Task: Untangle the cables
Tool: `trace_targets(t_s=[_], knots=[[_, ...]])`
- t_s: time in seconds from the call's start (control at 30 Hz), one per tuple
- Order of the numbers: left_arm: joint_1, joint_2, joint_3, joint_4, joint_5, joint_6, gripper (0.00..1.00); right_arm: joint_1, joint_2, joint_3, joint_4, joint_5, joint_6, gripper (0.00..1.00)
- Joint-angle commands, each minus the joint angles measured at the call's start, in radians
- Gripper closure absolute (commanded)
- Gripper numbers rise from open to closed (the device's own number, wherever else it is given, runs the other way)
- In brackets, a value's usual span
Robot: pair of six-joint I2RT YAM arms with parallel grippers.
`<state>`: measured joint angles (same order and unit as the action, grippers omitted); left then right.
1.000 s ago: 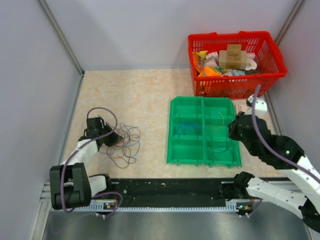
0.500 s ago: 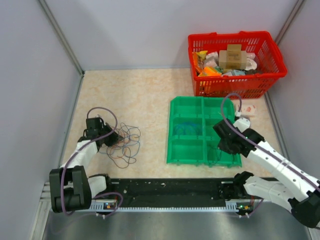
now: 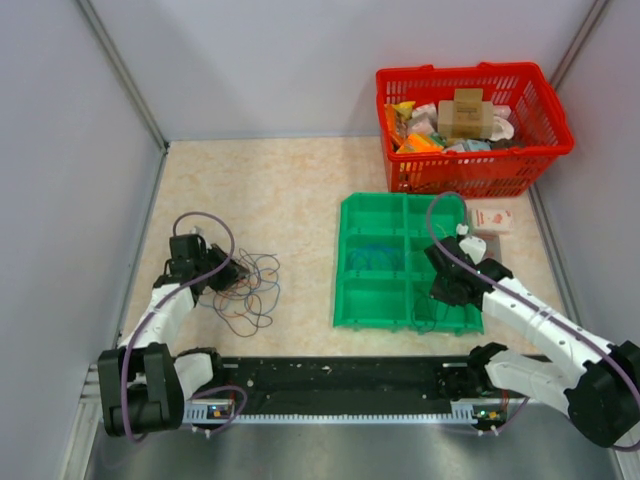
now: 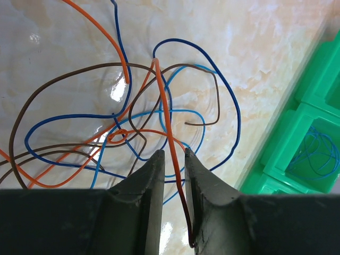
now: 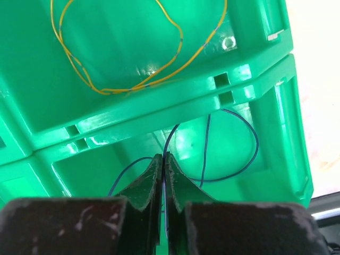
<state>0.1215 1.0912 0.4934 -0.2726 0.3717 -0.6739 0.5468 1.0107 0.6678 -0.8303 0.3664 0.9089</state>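
Progress check, top view first. Looks partway done at best: at least three compartments of the green tray [image 3: 400, 323] already holding a strand each, plus a loose tangle of cables [image 3: 245, 290] left on the surface [image 3: 300, 190] near its left edge, well apart from the tray. Down on the left part of that tangle, the left gripper [image 3: 228, 275]; dipped into the tray's near right compartment, the right gripper [image 3: 440, 295]. At the far right corner, a red basket [image 3: 470, 165] full of packets, with a small white box [image 3: 490, 218] just beside its near side. Beige marbled top, plain pale walls on three sides, black rail [image 3: 340, 385] along the near edge.

Left wrist view next. Blue, orange and brown loops crossing all over each other, so plenty left to pull apart. Jaws of the left gripper [image 4: 174, 154] parted a crack, orange cable [image 4: 163, 106] running through the gap and not looking pinched. Glossy top, glare spots here and there. Corner of the tray [image 4: 319, 79] on the right, blue coil [image 4: 319, 151] inside one compartment.

Right wrist view last. Clenched tight on a blue cable [image 5: 257, 142], the right gripper [image 5: 162, 158], with the rest of that strand looped on the compartment floor. Probably a drop-off in progress, though can't say for sure. Alone in the neighbouring compartment, a yellow cable [image 5: 117, 91].
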Motion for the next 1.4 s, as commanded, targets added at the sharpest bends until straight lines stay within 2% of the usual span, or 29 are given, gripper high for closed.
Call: trace_targets(t_s=[0.0,0.07,0.1,0.13,0.2,0.23,0.43,0.5,0.63,0.7,0.77,0.87,0.93,1.0,1.07,1.1,1.2,1.23,1.37], knots=[[-0.002,-0.011,0.037,0.019,0.029,0.010,0.72,-0.011,0.006,0.026,0.040,0.023,-0.093,0.91],[-0.002,-0.011,0.040,0.015,0.033,0.013,0.67,-0.011,0.005,0.036,0.030,0.003,-0.114,0.69],[-0.002,-0.016,0.040,0.016,0.035,0.016,0.62,-0.010,-0.004,0.050,0.020,-0.006,-0.126,0.51],[-0.002,-0.020,0.040,0.018,0.039,0.019,0.59,-0.008,-0.020,0.067,0.011,-0.010,-0.145,0.38],[-0.002,-0.036,0.039,0.018,0.042,0.022,0.52,-0.008,-0.059,0.110,-0.019,-0.006,-0.171,0.24],[-0.002,-0.045,0.040,0.018,0.044,0.023,0.49,-0.008,-0.072,0.139,-0.038,-0.010,-0.191,0.20],[-0.002,-0.047,0.054,0.007,0.056,0.048,0.40,0.063,-0.077,0.222,-0.084,-0.086,-0.232,0.18],[-0.003,-0.037,0.057,0.006,0.076,0.054,0.38,0.129,-0.072,0.230,-0.081,-0.055,-0.263,0.18],[-0.008,-0.028,0.054,0.001,0.073,0.065,0.36,0.338,-0.032,0.312,-0.056,0.084,-0.372,0.13],[-0.011,-0.027,0.053,-0.002,0.065,0.069,0.38,0.402,0.023,0.378,-0.009,0.104,-0.406,0.13],[-0.011,-0.030,0.053,-0.007,0.061,0.060,0.48,0.444,0.092,0.441,0.069,0.092,-0.435,0.13],[-0.011,-0.062,0.047,-0.016,0.052,0.050,0.55,0.452,0.198,0.486,0.268,-0.059,-0.479,0.13],[-0.011,-0.099,0.040,-0.030,0.036,0.043,0.55,0.452,0.282,0.498,0.458,-0.182,-0.489,0.13],[-0.011,-0.134,0.036,-0.045,0.018,0.045,0.45,0.450,0.388,0.521,0.627,-0.285,-0.478,0.14],[-0.011,-0.155,0.034,-0.062,-0.005,0.046,0.39,0.452,0.518,0.585,0.729,-0.360,-0.452,0.15],[-0.011,-0.155,0.034,-0.062,-0.017,0.045,0.40,0.452,0.611,0.634,0.759,-0.406,-0.441,0.17],[-0.011,-0.145,0.040,-0.073,-0.017,0.039,0.45,0.452,0.803,0.812,0.752,-0.458,-0.432,0.23],[-0.010,-0.140,0.040,-0.073,-0.011,0.037,0.53,0.453,0.846,0.843,0.757,-0.484,-0.435,0.25],[-0.008,-0.146,0.022,-0.050,-0.007,0.031,0.70,0.458,0.956,0.868,0.872,-0.547,-0.423,0.25]])
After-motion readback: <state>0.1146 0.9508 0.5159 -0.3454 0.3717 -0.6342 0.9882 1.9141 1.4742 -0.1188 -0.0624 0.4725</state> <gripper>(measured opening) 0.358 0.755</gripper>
